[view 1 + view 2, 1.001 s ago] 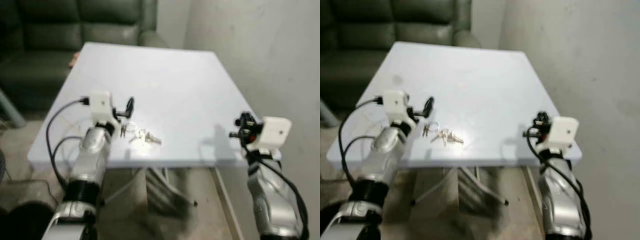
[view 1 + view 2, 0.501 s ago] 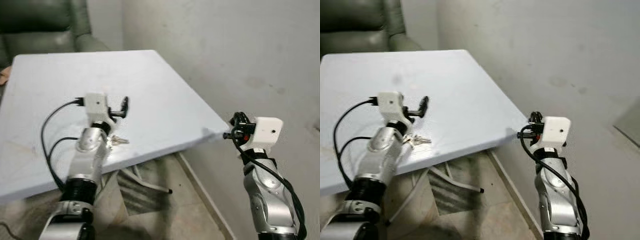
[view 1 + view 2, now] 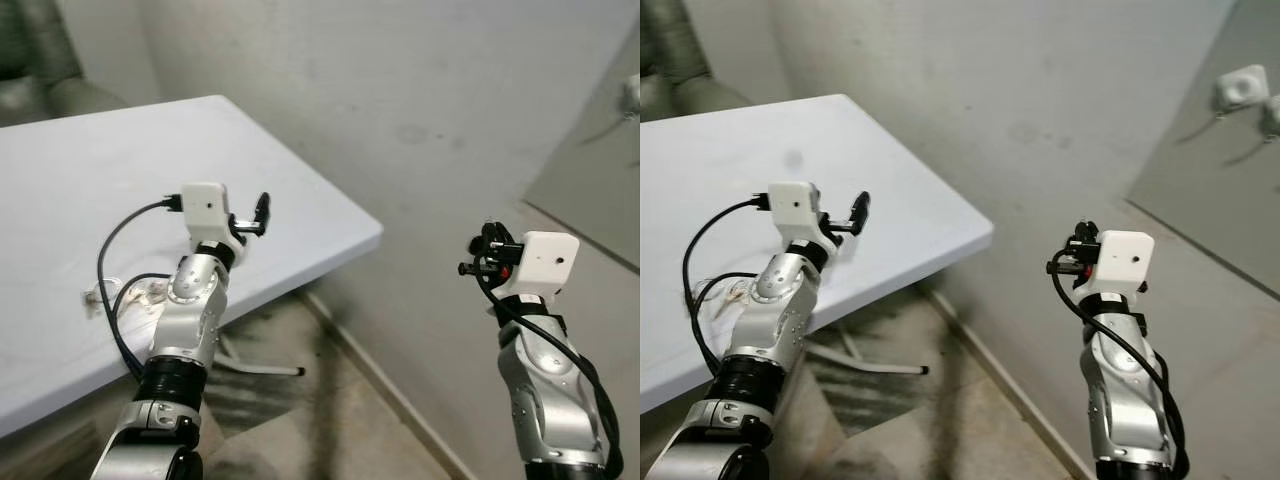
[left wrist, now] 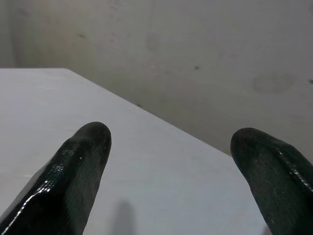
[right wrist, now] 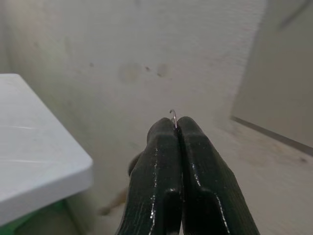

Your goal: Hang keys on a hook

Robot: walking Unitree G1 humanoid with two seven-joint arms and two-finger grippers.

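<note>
The right gripper (image 5: 176, 128) has its two black fingers pressed flat together, and a thin curved bit of metal wire, a ring (image 5: 173, 115), pokes out from between their tips. What hangs from that ring, if anything, cannot be told. In the head views this gripper (image 3: 487, 252) is raised in the air well off the near corner of the white table (image 3: 300, 190), pointing toward the grey wall (image 3: 420, 110).

The left gripper (image 4: 176, 161) is spread wide, its fingers (image 4: 78, 171) far apart with nothing between them; the table top and the wall beyond its far edge show through the gap. In the head views it (image 3: 260, 212) hovers over the table, a little in from the near edge, touching nothing.

A small cluster of keys (image 3: 100, 297) lies flat on the table, beside the left forearm and close to the near edge, partly behind the black cable (image 3: 118, 300) that loops off that arm. It is pale and blurred, so the separate keys cannot be counted.

Well to the far side of the table's corner, a darker grey panel (image 3: 1230, 170) is set against the wall, and a small white fixture (image 3: 1238, 88) with a slim arm sticks out high on it. Whether that is a hook cannot be told.
</note>
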